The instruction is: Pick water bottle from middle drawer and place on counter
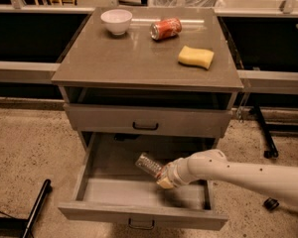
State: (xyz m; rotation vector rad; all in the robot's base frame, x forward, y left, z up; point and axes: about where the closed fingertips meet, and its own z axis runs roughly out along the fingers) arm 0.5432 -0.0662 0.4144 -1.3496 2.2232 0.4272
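Since the camera looks down from the front, the cabinet shows from the top down to the open drawer; its counter (pixel 114 58), a flat grey-brown slab w/ a slight gloss, is the largest surface and the place the bottle is meant to end up; the front-left half is bare, so there looks to be room for it there.

Below the counter sits a flat grey drawer front (pixel 188 123) w/ a black handle, closed. Under that the middle drawer (pixel 139 216) is pulled out toward the viewer, tray exposed from above, which is what lets an arm reach in.

The white robot arm (pixel 238 172) comes in from the R side, low and nearly level, crossing the drawer's R wall so its tip ends inside the tray.

On the counter, along the back and R: a white bowl (pixel 116 21) at back-left, a yellow sponge (pixel 195 57) near the R edge, a red soda can (pixel 166 28) lying on its side at back-centre; none is part of the job, and all are well apart from the arm.

The gripper (pixel 161 176) is inside the drawer, R of centre; it appears clamped on one end of the water bottle (pixel 147 164), since that end vanishes into the tip.

The bottle, clear and ribbed, sticks out up and to the L at a tilt, inside the drawer; probably held by the end because it lay flat; judged stage: grasp made, lift out and move to counter not yet done.
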